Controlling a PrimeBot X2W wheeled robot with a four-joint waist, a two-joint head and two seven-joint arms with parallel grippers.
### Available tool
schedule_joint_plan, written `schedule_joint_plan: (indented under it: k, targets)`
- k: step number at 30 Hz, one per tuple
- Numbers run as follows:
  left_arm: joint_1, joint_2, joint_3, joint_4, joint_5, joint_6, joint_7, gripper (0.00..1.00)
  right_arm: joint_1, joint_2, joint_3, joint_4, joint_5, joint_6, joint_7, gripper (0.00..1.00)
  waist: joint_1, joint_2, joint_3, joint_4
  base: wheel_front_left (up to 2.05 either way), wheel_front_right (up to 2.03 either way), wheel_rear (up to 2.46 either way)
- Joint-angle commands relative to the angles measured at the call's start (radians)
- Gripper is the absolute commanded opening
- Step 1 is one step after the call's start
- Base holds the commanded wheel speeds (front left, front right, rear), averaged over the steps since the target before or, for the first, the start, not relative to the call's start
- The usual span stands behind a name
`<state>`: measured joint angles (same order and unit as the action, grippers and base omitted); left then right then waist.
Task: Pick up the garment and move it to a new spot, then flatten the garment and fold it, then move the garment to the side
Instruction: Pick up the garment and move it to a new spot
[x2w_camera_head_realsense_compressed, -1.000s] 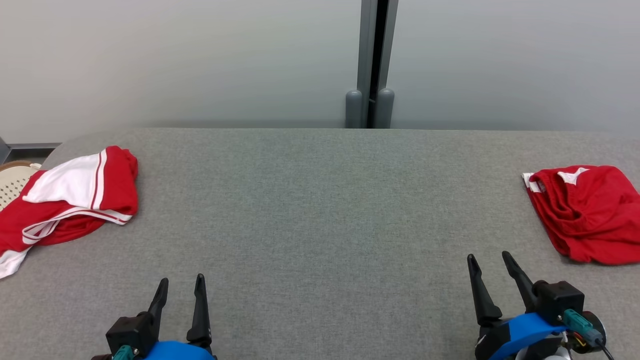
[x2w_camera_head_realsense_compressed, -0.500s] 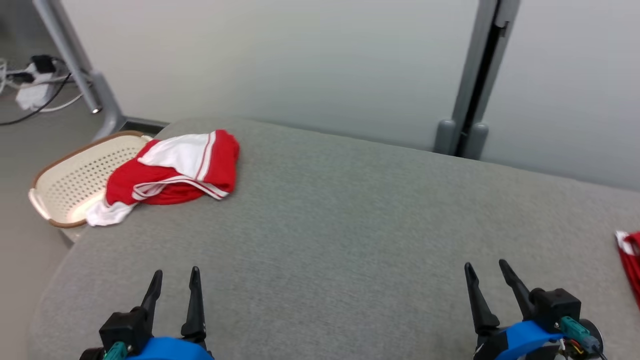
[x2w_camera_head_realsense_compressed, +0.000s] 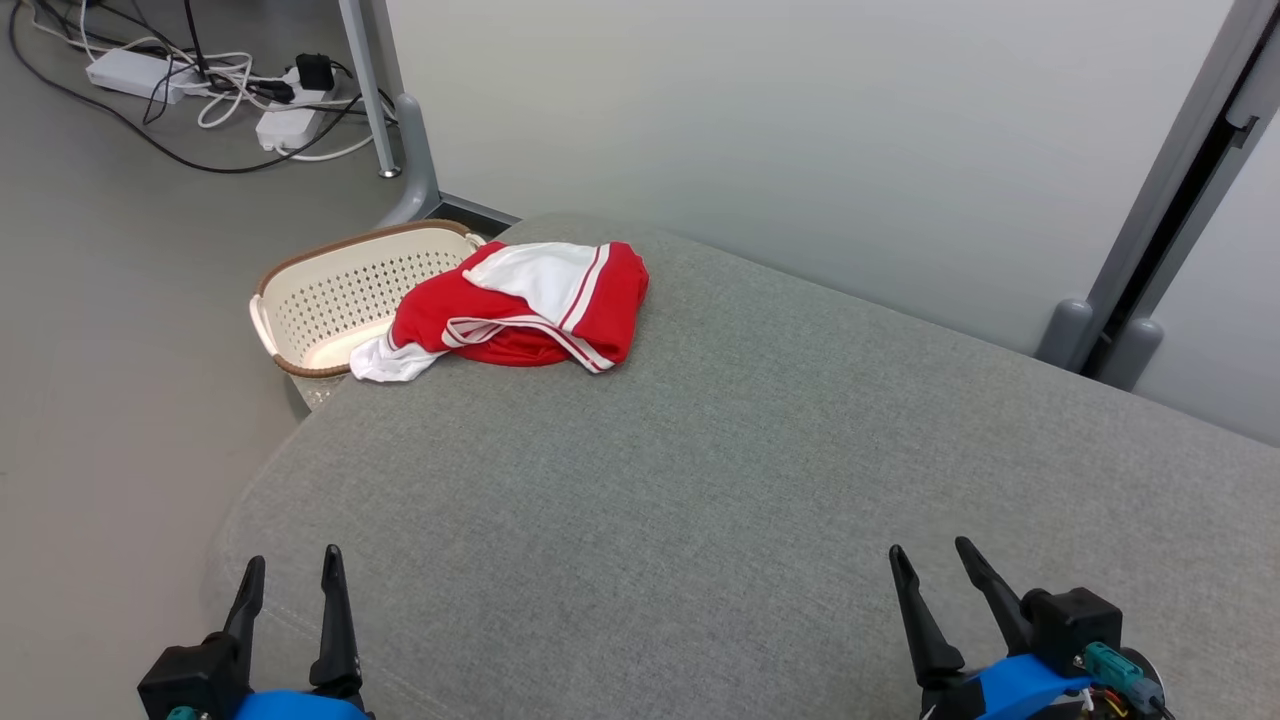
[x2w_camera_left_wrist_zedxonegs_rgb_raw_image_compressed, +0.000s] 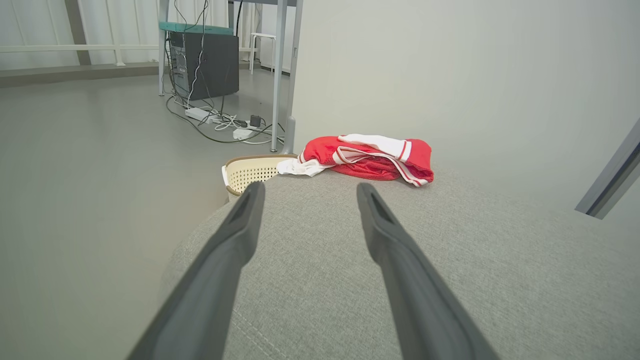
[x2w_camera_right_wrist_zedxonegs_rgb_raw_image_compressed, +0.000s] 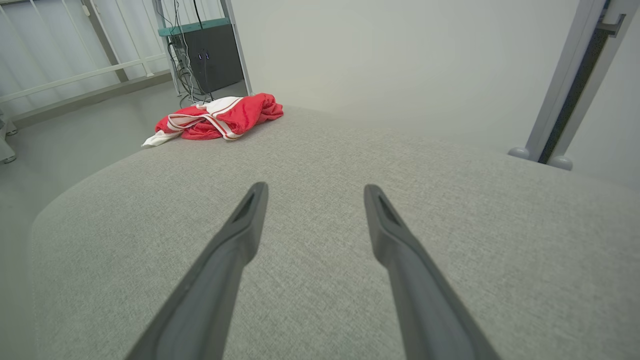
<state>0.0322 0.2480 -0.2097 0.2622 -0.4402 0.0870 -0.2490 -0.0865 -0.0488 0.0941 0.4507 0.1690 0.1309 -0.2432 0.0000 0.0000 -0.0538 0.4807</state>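
Note:
A crumpled red and white garment (x2w_camera_head_realsense_compressed: 520, 305) lies at the far left corner of the grey padded table (x2w_camera_head_realsense_compressed: 700, 480), one white end hanging over the edge above a basket. The left wrist view has the garment (x2w_camera_left_wrist_zedxonegs_rgb_raw_image_compressed: 367, 156) ahead, and the right wrist view has the garment (x2w_camera_right_wrist_zedxonegs_rgb_raw_image_compressed: 215, 120) at the far left. My left gripper (x2w_camera_head_realsense_compressed: 290, 575) is open near the table's front left edge, nothing between its fingers. My right gripper (x2w_camera_head_realsense_compressed: 935, 570) is open at the front right, also empty. Both hover well short of the garment.
A cream perforated basket (x2w_camera_head_realsense_compressed: 330, 295) with a brown rim stands on the floor beside the table's left corner. Power strips and cables (x2w_camera_head_realsense_compressed: 230, 100) lie on the floor behind it. A grey partition wall (x2w_camera_head_realsense_compressed: 800, 130) and post (x2w_camera_head_realsense_compressed: 1150, 250) back the table.
The camera has swung to the left: the garment now sits nearer the middle of the view, the basket and floor cables have appeared, and a second red garment at the right has left the view.

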Motion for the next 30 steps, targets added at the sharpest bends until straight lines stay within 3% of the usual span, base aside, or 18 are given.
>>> schedule_joint_plan:
  k: [1, 10, 19, 24, 30]
  targets:
    - [0.008, 0.005, 0.003, -0.005, -0.003, 0.001, 0.000, 1.00, 0.013, -0.003, 0.001, 0.003, 0.003, 0.000, -0.004, 1.00, 0.0000, 0.0000, 0.001, 0.003, 0.00, 0.00, 0.00]
    - [-0.010, 0.034, 0.061, -0.074, -0.035, 0.019, 0.000, 1.00, -0.018, -0.003, -0.003, -0.018, -0.025, 0.000, 0.010, 1.00, 0.0000, 0.0000, 0.034, 0.000, 0.00, 0.00, 0.00]
    - [-0.254, 0.147, 0.189, -0.184, -0.094, 0.007, 0.030, 1.00, -0.072, -0.003, -0.065, -0.129, -0.131, 0.000, 0.079, 1.00, 0.0000, 0.0000, 0.160, -0.032, 0.00, 0.00, 0.00]
    - [-0.478, 0.225, 0.216, -0.129, -0.103, -0.026, 0.066, 1.00, -0.117, -0.003, -0.069, -0.226, -0.201, 0.000, 0.142, 1.00, 0.0000, 0.0000, 0.264, -0.079, 0.00, 0.00, 0.00]
    - [-0.716, 0.250, 0.188, 0.042, -0.120, -0.058, 0.144, 1.00, -0.176, -0.003, -0.042, -0.341, -0.271, 0.000, 0.215, 1.00, 0.0000, 0.0000, 0.387, -0.147, 0.00, 0.00, 0.00]
